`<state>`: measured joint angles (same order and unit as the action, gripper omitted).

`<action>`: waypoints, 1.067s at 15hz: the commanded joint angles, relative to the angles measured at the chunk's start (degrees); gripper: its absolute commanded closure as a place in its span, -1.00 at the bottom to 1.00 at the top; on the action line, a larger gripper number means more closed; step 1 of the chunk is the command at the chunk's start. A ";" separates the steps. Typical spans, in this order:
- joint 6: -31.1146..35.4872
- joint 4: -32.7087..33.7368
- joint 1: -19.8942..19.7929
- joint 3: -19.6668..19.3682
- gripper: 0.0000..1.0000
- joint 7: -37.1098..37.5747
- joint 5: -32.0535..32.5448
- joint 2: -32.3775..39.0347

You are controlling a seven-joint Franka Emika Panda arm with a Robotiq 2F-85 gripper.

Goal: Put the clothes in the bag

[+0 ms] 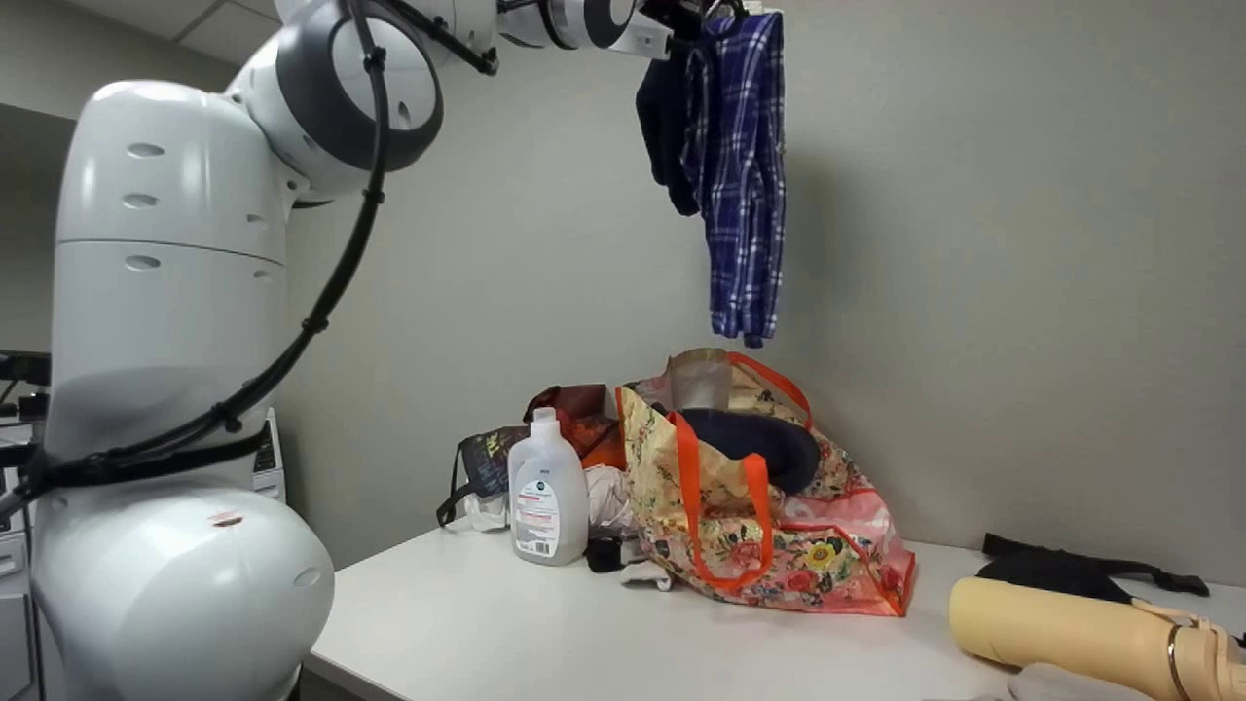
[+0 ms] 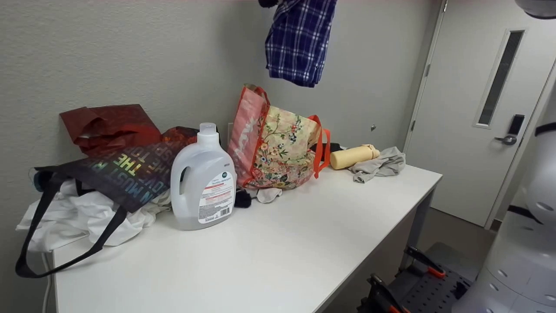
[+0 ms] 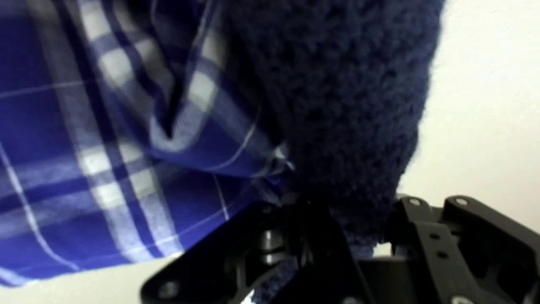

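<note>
Before the grey wall [image 1: 1012, 273] hang blue clothes [image 1: 744, 180] checked in white.

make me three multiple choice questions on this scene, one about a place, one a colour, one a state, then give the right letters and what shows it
1. Where are the blue plaid clothes relative to the floral bag?
A. Inside it
B. In the air above it
C. Underneath it

2. What colour are the bag's strap handles?
A. Green
B. White
C. Orange-red

3. How is the pale yellow bottle placed?
A. Lying on its side
B. Standing upright
C. Balanced upside down

Right letters:
1. B, since both exterior views show the clothes hanging higher than the bag.
2. C, since the loops show that colour in both exterior views.
3. A, since its long body lies sideways in both exterior views.
</note>
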<state>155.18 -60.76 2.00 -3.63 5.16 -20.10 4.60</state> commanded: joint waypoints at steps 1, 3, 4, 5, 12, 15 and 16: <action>0.95 1.58 0.73 -0.50 0.84 2.56 6.03 2.00; 1.35 -2.83 1.18 -0.04 0.84 2.10 7.34 1.55; 1.62 -5.15 1.44 0.23 0.84 1.89 7.50 1.46; 1.72 -6.86 1.80 0.23 0.84 2.21 8.29 1.77; 2.51 -21.28 2.29 -1.48 0.84 6.34 12.16 0.41; 2.14 -27.73 2.04 -2.81 0.84 6.88 12.32 -2.23; 2.11 -30.01 2.12 -3.22 0.84 6.87 12.54 -3.39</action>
<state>155.52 -82.60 4.01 -6.06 10.15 -9.33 6.97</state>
